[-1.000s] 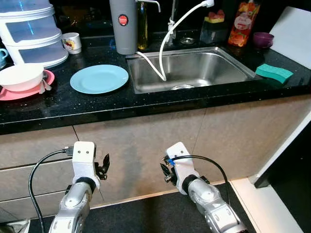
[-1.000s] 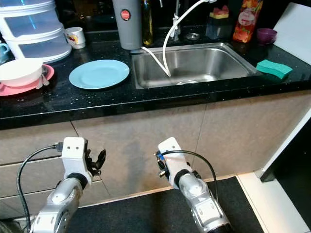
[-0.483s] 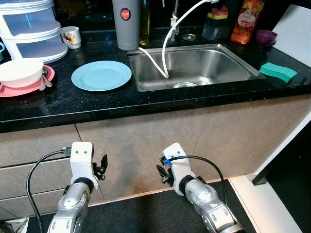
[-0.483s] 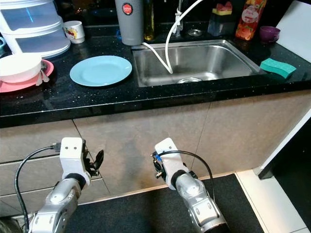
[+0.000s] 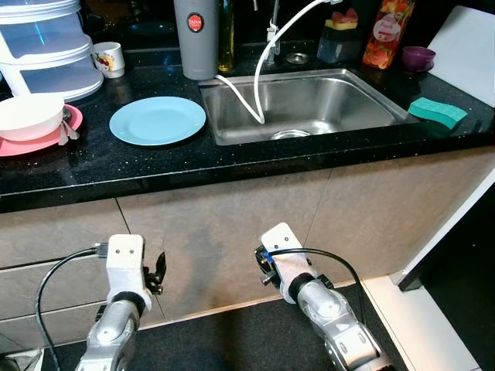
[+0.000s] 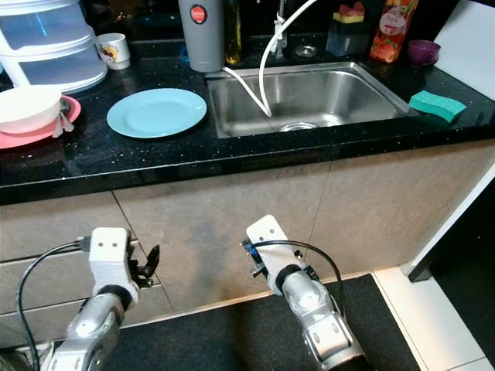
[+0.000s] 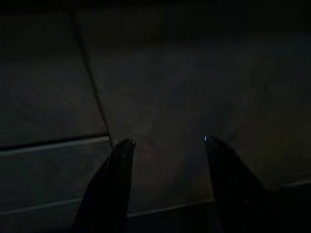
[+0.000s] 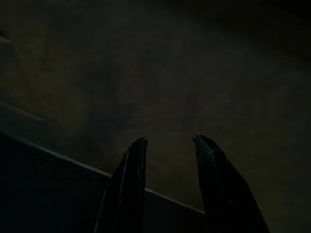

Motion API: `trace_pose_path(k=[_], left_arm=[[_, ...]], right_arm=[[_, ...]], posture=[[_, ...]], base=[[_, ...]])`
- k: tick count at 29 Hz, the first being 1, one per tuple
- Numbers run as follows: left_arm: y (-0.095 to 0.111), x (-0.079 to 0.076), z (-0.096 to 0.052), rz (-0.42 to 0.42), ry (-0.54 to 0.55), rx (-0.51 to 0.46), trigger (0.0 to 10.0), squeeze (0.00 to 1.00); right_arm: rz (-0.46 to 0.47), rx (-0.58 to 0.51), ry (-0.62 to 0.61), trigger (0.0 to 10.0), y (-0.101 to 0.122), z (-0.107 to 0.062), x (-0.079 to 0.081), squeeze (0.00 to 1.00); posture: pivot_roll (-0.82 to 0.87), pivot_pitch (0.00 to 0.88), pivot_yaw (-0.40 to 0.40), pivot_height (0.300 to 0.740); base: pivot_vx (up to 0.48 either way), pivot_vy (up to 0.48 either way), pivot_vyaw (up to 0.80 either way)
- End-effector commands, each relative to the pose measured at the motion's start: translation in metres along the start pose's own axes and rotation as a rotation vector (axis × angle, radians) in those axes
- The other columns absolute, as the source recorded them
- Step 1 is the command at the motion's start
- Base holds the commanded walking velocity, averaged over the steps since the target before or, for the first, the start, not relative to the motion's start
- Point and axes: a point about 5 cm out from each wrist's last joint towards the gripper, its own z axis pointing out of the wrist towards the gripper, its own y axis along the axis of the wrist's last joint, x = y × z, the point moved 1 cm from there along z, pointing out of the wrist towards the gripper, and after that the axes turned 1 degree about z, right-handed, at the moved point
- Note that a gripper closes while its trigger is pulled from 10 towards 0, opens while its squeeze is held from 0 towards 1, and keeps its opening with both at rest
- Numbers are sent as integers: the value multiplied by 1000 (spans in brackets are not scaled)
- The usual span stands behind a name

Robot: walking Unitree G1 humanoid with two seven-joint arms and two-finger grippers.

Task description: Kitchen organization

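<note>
A light blue plate (image 5: 158,120) lies on the black counter (image 5: 116,166), left of the steel sink (image 5: 309,104). A white bowl (image 5: 29,117) sits on a pink plate (image 5: 23,147) at the far left. A green sponge (image 5: 438,113) rests at the counter's right end. Both arms hang low in front of the cabinet. My left gripper (image 7: 165,143) is open and empty, facing the cabinet front. My right gripper (image 8: 168,141) is open and empty too, pointing at the cabinet's base.
A white hose (image 5: 259,69) loops into the sink. A grey canister (image 5: 195,37), a mug (image 5: 107,59), stacked white containers (image 5: 46,46), bottles and a purple cup (image 5: 418,58) line the back. Beige cabinet fronts (image 5: 232,224) stand close ahead; a dark mat (image 5: 232,340) covers the floor.
The camera view has shifted slightly. Both arms have stayed at about the same height in front of the cabinet; nothing on the counter has moved.
</note>
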Motion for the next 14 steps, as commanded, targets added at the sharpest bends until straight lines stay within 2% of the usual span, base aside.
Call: trace_pose_path(k=[1,2,6,7,14], left_arm=[[2,9,-6,-15,62,-37,10000,0],[1,11,-8,-16,77,-32,10000,0],[-1,12,-9,-13,86,-25,10000,0],[-4,10,-11,-5,88,-7,10000,0],[-5,4,-13,7,65,5,10000,0]], right_arm=[[23,-10,-70,10000,-1,-5,-9,0],[62,-7,-61,10000,-3,-7,-9,0],[96,4,-48,10000,-6,-9,-8,0],[128,18,-18,10000,-10,-12,-6,0],[151,37,16,10000,-12,-13,-3,0]], posture=[[-35,100,21,740],[-43,99,20,740],[-48,98,20,740],[-43,96,16,740],[-38,102,27,740]], base=[[0,0,0],[0,0,0],[0,0,0],[0,0,0],[0,0,0]])
